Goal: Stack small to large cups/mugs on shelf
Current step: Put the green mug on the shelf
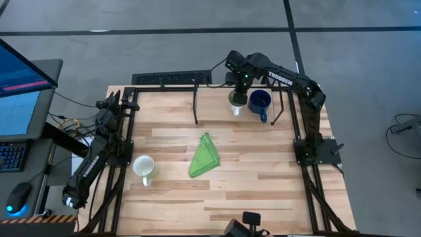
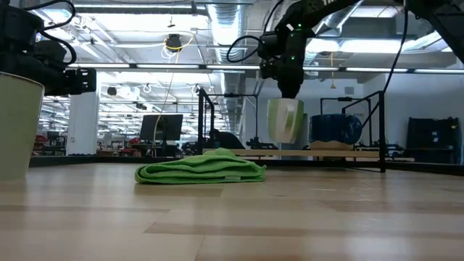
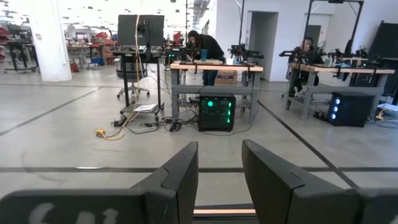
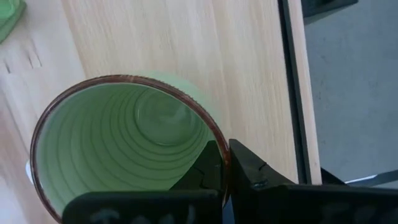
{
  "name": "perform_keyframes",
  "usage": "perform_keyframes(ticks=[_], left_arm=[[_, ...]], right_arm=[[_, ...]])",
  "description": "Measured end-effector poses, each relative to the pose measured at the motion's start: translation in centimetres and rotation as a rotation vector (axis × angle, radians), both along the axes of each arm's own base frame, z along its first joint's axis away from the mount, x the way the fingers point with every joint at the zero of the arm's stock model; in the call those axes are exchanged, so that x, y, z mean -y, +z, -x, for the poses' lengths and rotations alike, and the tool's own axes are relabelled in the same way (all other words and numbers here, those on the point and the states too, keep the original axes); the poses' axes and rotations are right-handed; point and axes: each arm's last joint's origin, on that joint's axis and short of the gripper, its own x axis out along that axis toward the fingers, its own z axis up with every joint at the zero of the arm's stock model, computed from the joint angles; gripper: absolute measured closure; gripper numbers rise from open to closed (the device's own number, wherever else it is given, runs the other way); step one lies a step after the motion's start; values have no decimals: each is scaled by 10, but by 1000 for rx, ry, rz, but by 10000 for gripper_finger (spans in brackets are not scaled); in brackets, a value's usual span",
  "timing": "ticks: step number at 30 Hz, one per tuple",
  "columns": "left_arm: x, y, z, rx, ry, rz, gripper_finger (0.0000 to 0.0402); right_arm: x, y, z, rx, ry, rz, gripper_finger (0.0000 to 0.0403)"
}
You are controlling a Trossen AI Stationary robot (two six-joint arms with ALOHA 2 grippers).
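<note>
My right gripper (image 1: 238, 91) is shut on the light green mug (image 2: 285, 119) over the shelf (image 1: 217, 99) at the table's far side, just left of the dark blue mug (image 1: 260, 101). The blue mug stands on its base on the shelf and also shows in the low view (image 2: 335, 129). The white mug (image 1: 143, 167) stands on the tabletop near the left edge, its handle toward the near edge. My left gripper (image 3: 219, 180) is open and empty at the far left corner (image 1: 117, 100), pointing out into the room. My right gripper pinches the green mug's rim (image 4: 222, 149) with one finger (image 4: 205, 171) inside the mug and the other (image 4: 252, 174) outside. The fingers come from above, pointing down. The mug hangs nearly upright below them, mouth up; whether its base touches the shelf I cannot tell.
A folded green cloth (image 1: 205, 157) lies in the middle of the table. Thin black posts (image 1: 195, 105) and a rail (image 1: 164, 86) frame the shelf. A monitor and keyboard stand off the table's left side. People sit at benches in the room beyond.
</note>
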Motion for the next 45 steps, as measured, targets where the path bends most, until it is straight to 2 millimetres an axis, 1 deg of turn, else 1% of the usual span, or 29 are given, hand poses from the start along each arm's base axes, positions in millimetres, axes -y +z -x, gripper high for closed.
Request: perform_keyframes(ticks=[39,45], left_arm=[[0,0,0,0,0,0,287],[0,0,0,0,0,0,287]], right_arm=[[-1,0,-1,-2,1,8,383],[0,0,-1,-14,-8,30,383]])
